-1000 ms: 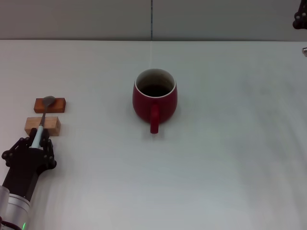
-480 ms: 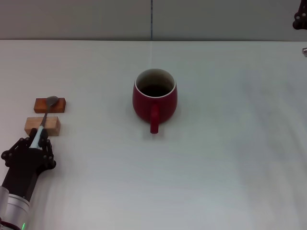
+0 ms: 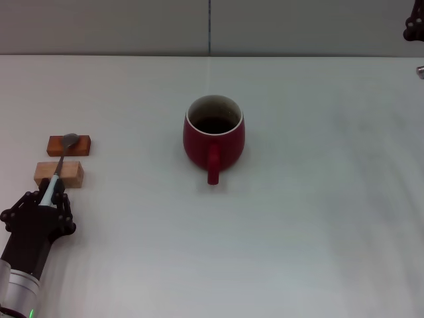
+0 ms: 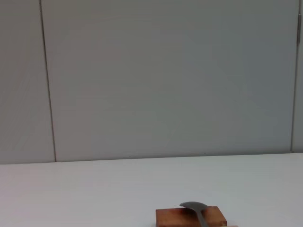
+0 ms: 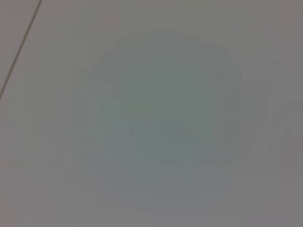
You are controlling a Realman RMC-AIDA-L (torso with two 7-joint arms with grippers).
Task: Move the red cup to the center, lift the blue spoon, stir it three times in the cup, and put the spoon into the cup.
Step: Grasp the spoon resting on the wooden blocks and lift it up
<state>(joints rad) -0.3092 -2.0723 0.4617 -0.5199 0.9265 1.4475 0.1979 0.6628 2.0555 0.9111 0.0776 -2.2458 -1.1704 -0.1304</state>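
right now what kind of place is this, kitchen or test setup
Likely a lab test bench, not a kitchen: a bare white table against plain grey wall panels, holding only a red cup and two wooden blocks.

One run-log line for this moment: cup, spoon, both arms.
red cup: table centre | blue spoon: across two wooden blocks | left tool: at spoon handle | right arm: parked far right

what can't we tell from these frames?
- Left gripper, head view: how firmly it pinches the blue spoon; its fingertips show on both sides of the handle.
- Right gripper: cut off by the head view's edge.
- Right wrist view: blank surface only.
- Red cup: dark inside, contents unclear.
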